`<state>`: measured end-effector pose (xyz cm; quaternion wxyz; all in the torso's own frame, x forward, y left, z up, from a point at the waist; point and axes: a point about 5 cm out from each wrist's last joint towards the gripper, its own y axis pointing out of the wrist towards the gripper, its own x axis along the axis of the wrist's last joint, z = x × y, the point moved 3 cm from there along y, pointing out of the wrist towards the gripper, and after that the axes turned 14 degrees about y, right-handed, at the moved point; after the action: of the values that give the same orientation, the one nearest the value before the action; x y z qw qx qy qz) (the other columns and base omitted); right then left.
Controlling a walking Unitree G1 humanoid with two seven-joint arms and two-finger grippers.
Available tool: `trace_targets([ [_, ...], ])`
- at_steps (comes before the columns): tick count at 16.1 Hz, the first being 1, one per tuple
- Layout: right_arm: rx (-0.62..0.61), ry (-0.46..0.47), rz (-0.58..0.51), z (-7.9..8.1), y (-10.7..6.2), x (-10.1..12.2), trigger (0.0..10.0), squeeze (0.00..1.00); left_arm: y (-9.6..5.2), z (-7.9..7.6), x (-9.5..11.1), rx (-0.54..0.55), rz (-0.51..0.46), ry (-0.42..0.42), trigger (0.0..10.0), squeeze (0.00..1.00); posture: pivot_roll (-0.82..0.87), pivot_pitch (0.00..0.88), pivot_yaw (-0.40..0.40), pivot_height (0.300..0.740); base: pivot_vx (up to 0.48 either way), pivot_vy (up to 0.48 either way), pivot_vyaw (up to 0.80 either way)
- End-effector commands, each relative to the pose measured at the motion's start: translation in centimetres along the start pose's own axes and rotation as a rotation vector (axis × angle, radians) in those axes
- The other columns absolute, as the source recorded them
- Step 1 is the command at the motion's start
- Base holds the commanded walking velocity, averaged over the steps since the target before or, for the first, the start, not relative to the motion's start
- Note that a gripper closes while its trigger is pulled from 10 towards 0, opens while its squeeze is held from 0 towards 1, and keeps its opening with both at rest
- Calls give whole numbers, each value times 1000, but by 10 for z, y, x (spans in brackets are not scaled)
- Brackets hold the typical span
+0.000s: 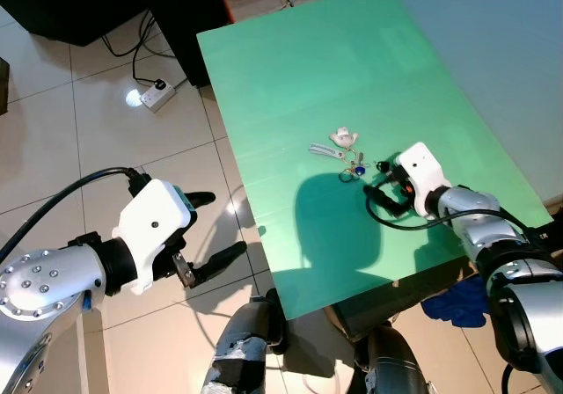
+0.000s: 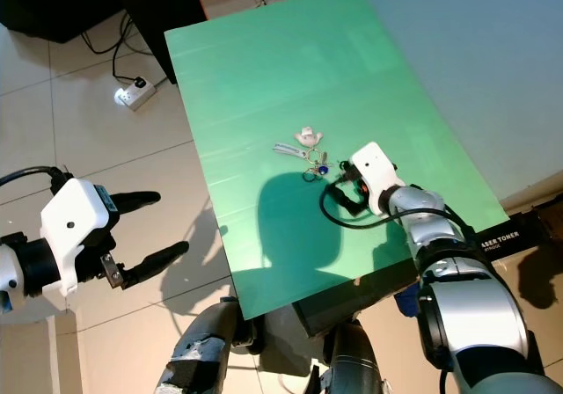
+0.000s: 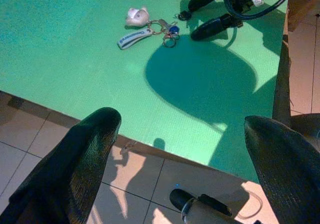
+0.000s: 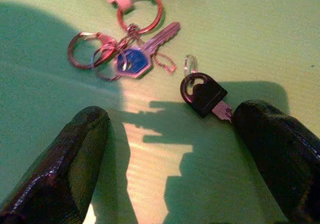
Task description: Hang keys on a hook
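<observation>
One bunch of keys lay flat near the middle of the green bench, made up of several metal rings, a blue-headed key, a white strap tag and a small pale charm. A separate black-headed key sat on the bench just beside the bunch, on the side nearer the right hand. Right hand was low over the bench next to the keys, its two black fingers spread apart and gripping nothing; the black-headed key lay between the fingertips, its blade reaching up to one finger, though contact could not be confirmed. Left hand was held out over the tiled floor, off the bench's left edge, fingers apart and empty. White power strip with black cables lay on the floor beyond the bench's far left corner. Blue cloth showed under the bench's near right edge.
</observation>
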<state>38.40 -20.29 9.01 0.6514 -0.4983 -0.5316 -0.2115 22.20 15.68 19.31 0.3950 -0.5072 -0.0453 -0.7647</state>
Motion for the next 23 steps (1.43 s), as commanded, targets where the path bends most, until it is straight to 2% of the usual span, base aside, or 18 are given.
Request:
trace_targets([
  [1, 31, 23, 76, 4, -4, -23, 10000, 0, -2, -3, -1, -19, 8, -5, 10000, 0, 291, 371, 139, 718, 0, 0, 0],
  [4, 138, -56, 138, 7, -10, -29, 10000, 0, 0, -3, -1, -23, 4, -3, 10000, 0, 279, 366, 140, 718, 0, 0, 0],
  [5, 212, -119, 163, 10, -14, -31, 10000, 0, 1, -4, -1, -24, 0, -2, 10000, 0, 269, 361, 135, 718, 0, 0, 0],
  [6, 231, -131, 165, 11, -16, -31, 10000, 0, 2, -4, -1, -24, -1, -2, 10000, 0, 268, 360, 135, 718, 0, 0, 0],
  [10, 354, -107, 55, 16, -20, -11, 10000, 0, 5, -4, -1, -15, -8, 0, 10000, 0, 253, 351, 120, 718, 0, 0, 0],
  [13, 309, -64, -74, -1, -26, 23, 10000, 0, 5, -4, -1, -9, -10, -2, 10000, 0, 249, 354, 117, 718, 0, 0, 0],
  [15, 289, -56, -99, -7, -28, 31, 10000, 0, 4, -4, -2, -8, -10, -3, 10000, 0, 251, 357, 117, 718, 0, 0, 0],
  [19, 163, -29, -16, -16, -23, 23, 10000, 0, 2, -4, -3, -10, -4, -4, 10000, 0, 259, 368, 123, 718, 0, 0, 0],
  [20, 91, 14, 26, -20, -19, 19, 10000, 812, 2, -3, -2, -13, -2, -2, 10000, 0, 265, 375, 130, 718, 0, 0, 0],
  [21, 35, 91, 12, -23, -15, 24, 10000, 1000, 0, -2, -2, -17, 2, 2, 10000, 0, 273, 389, 133, 718, 0, 0, 0],
  [23, -9, 152, -13, -26, -12, 31, 10000, 1000, -1, -3, -1, -17, 4, 1, 10000, 0, 275, 394, 135, 718, 0, 0, 0],
])
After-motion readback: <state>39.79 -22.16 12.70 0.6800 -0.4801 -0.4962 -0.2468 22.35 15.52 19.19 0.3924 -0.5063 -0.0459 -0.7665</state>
